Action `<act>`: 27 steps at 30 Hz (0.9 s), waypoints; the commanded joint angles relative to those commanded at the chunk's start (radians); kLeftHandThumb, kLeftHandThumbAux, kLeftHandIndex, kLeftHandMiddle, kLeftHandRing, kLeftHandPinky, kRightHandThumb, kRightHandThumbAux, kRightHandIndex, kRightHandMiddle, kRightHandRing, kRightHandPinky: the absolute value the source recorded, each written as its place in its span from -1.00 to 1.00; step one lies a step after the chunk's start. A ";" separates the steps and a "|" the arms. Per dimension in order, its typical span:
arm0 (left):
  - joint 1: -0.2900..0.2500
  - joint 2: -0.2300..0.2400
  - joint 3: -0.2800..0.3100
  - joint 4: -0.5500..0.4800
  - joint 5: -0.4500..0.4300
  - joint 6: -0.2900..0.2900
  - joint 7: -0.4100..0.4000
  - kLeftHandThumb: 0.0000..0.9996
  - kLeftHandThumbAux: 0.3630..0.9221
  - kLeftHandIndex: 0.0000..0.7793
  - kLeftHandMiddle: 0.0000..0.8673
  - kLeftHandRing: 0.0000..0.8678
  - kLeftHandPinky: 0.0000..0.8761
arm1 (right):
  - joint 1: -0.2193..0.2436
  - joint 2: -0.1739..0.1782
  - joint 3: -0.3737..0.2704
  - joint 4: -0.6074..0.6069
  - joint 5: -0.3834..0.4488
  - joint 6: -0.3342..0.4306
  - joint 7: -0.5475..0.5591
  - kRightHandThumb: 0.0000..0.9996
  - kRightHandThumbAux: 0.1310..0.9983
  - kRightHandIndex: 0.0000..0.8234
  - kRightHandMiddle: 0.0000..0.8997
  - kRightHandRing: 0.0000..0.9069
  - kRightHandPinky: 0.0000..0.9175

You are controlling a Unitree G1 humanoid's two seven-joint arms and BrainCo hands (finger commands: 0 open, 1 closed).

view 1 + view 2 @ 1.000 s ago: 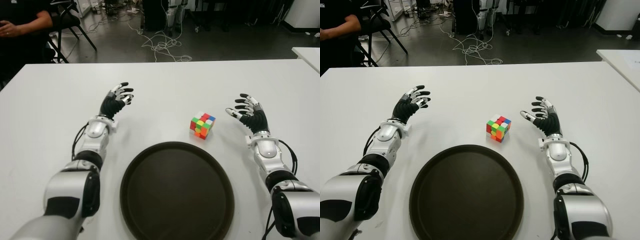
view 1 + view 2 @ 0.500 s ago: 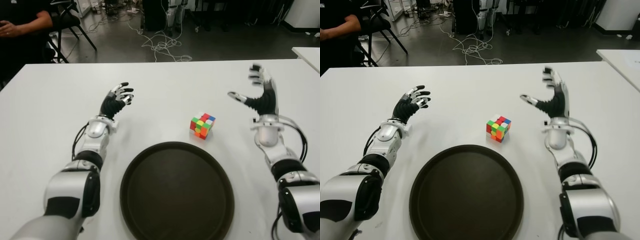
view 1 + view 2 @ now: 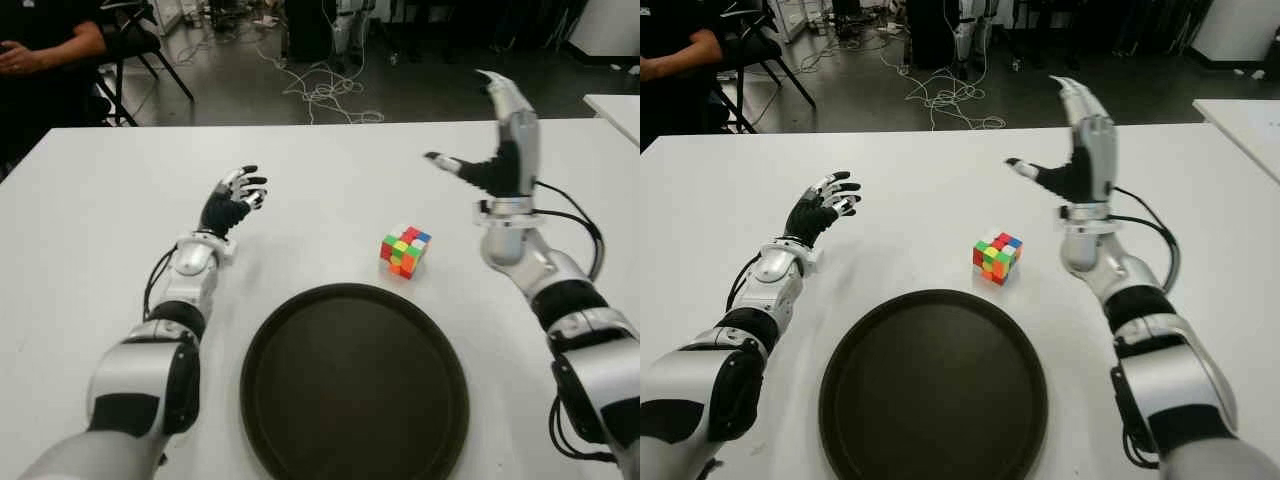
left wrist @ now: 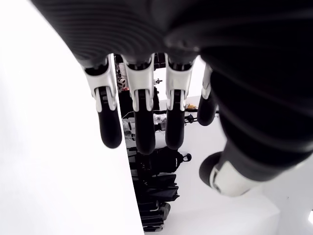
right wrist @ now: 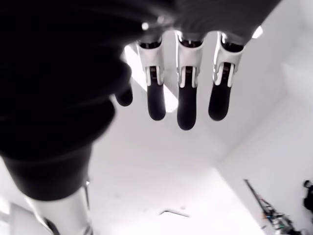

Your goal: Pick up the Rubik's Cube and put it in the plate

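The Rubik's Cube (image 3: 404,252) sits on the white table (image 3: 90,230), just beyond the far right rim of the round dark plate (image 3: 355,385). My right hand (image 3: 484,137) is raised in the air above and to the right of the cube, fingers straight and pointing up, thumb stuck out to the left, holding nothing. In the right wrist view the fingers (image 5: 186,88) hang spread against the ceiling. My left hand (image 3: 236,196) shows to the left of the cube, fingers spread, holding nothing.
A person in dark clothes (image 3: 40,50) sits on a chair beyond the table's far left corner. Loose cables (image 3: 325,95) lie on the floor past the far edge. Another white table's corner (image 3: 615,108) shows at the right.
My right hand has lifted from beside the cube and tipped upright, moving up and slightly left. The cube, the plate and the left hand have not moved.
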 joint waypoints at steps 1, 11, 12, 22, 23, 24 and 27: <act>0.000 0.001 0.000 0.001 0.000 0.002 0.000 -0.86 0.30 -0.52 -0.39 -0.42 -0.37 | 0.008 -0.005 0.016 -0.002 -0.008 -0.008 0.006 -1.00 0.62 -0.59 -0.49 -0.44 -0.36; 0.002 -0.002 -0.002 0.000 0.002 0.008 0.005 -0.87 0.26 -0.51 -0.39 -0.41 -0.37 | 0.015 -0.036 0.081 -0.032 0.007 -0.037 0.185 -1.00 0.48 -0.63 -0.55 -0.52 -0.45; 0.002 -0.002 -0.002 0.000 0.002 0.008 0.006 -0.87 0.26 -0.51 -0.39 -0.41 -0.37 | 0.015 -0.038 0.085 -0.035 0.010 -0.037 0.206 -1.00 0.45 -0.62 -0.55 -0.52 -0.46; 0.002 -0.003 -0.004 -0.001 0.005 0.004 0.013 -0.85 0.25 -0.52 -0.38 -0.40 -0.35 | 0.050 -0.071 0.106 -0.164 0.028 0.028 0.462 -1.00 0.27 -0.58 -0.57 -0.52 -0.51; 0.002 -0.002 -0.004 0.000 0.005 0.004 0.013 -0.84 0.26 -0.52 -0.38 -0.41 -0.35 | 0.059 -0.076 0.104 -0.190 0.030 0.045 0.492 -1.00 0.26 -0.57 -0.57 -0.52 -0.51; 0.002 -0.002 -0.005 0.000 0.005 0.005 0.013 -0.84 0.27 -0.52 -0.39 -0.41 -0.36 | 0.067 -0.078 0.101 -0.210 0.032 0.060 0.514 -1.00 0.24 -0.57 -0.58 -0.53 -0.52; 0.001 -0.001 -0.007 0.001 0.006 0.006 0.011 -0.82 0.30 -0.53 -0.40 -0.43 -0.38 | 0.099 -0.094 0.095 -0.304 0.027 0.130 0.598 -1.00 0.23 -0.58 -0.60 -0.54 -0.54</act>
